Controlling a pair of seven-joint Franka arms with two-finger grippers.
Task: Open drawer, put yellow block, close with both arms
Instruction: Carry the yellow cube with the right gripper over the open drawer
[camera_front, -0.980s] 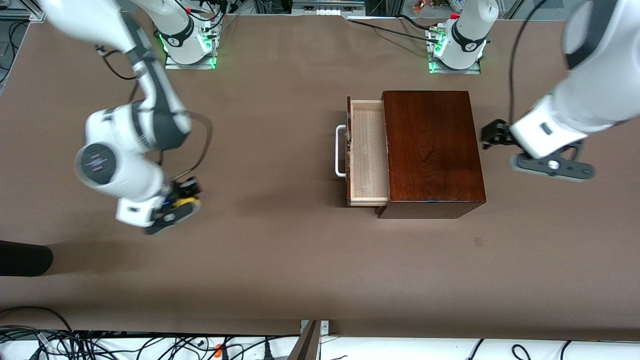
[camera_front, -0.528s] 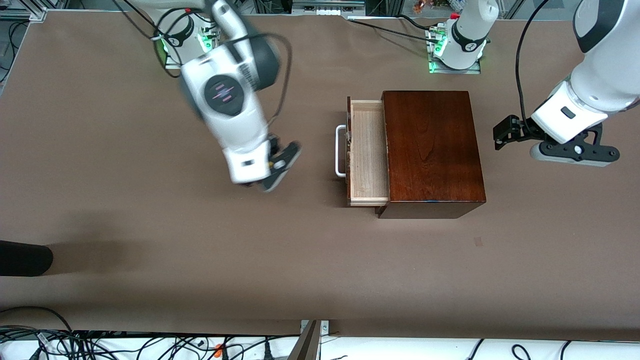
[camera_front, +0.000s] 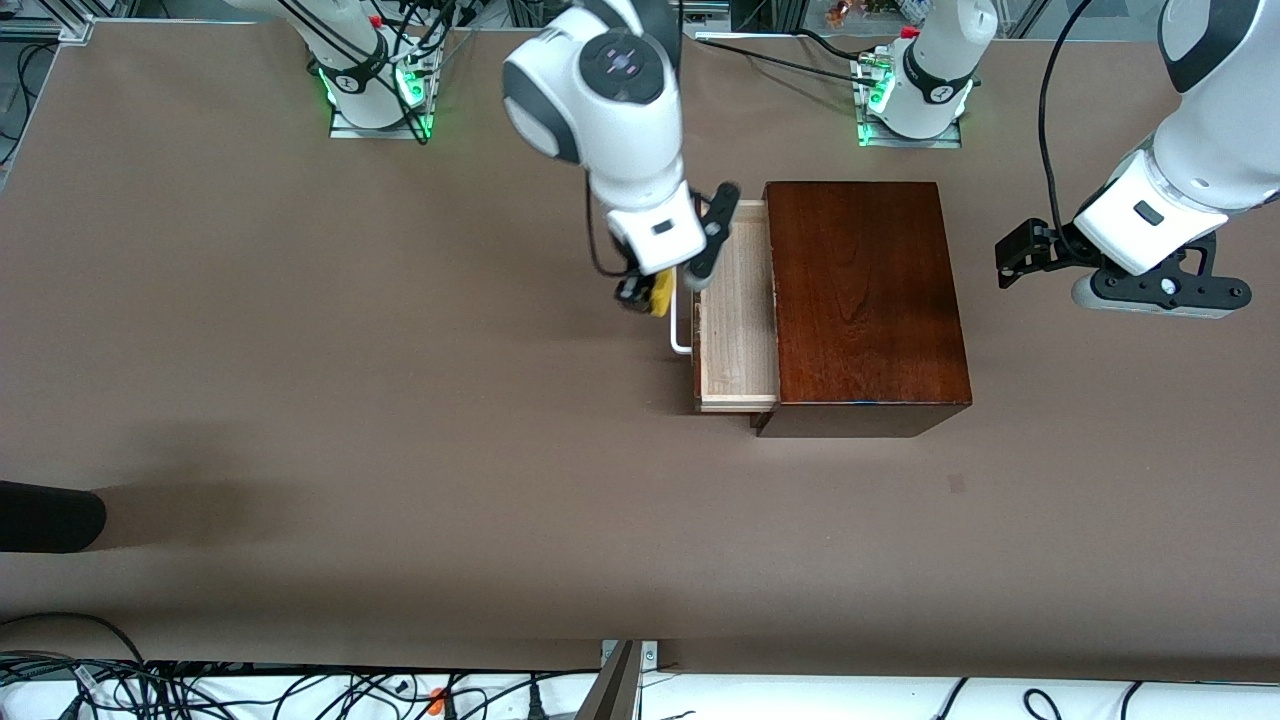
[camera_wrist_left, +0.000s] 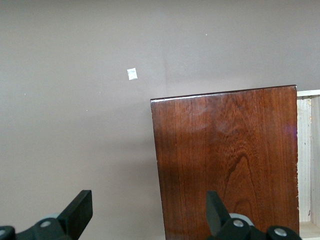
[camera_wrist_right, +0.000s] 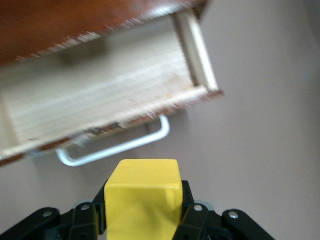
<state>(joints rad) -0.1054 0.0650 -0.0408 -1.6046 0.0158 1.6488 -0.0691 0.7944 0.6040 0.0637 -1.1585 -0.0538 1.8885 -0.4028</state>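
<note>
The dark reddish-brown wooden box (camera_front: 865, 300) stands on the table with its drawer (camera_front: 738, 310) pulled out, showing a pale, empty interior and a white handle (camera_front: 681, 330). My right gripper (camera_front: 648, 293) is shut on the yellow block (camera_front: 660, 292) and holds it in the air over the drawer handle. In the right wrist view the block (camera_wrist_right: 144, 200) sits between the fingers, with the handle (camera_wrist_right: 115, 150) and open drawer (camera_wrist_right: 100, 95) above. My left gripper (camera_front: 1015, 258) is open and empty, beside the box at the left arm's end; the left wrist view shows its wide-apart fingers (camera_wrist_left: 80, 212) over the box edge (camera_wrist_left: 225, 160).
A dark rounded object (camera_front: 50, 515) lies at the table's edge at the right arm's end. A small pale mark (camera_front: 957, 484) is on the table nearer the front camera than the box. Cables run along the front edge.
My right arm has swung from the right arm's end of the table to the drawer front, carrying the yellow block. My left gripper has drifted slightly away from the box.
</note>
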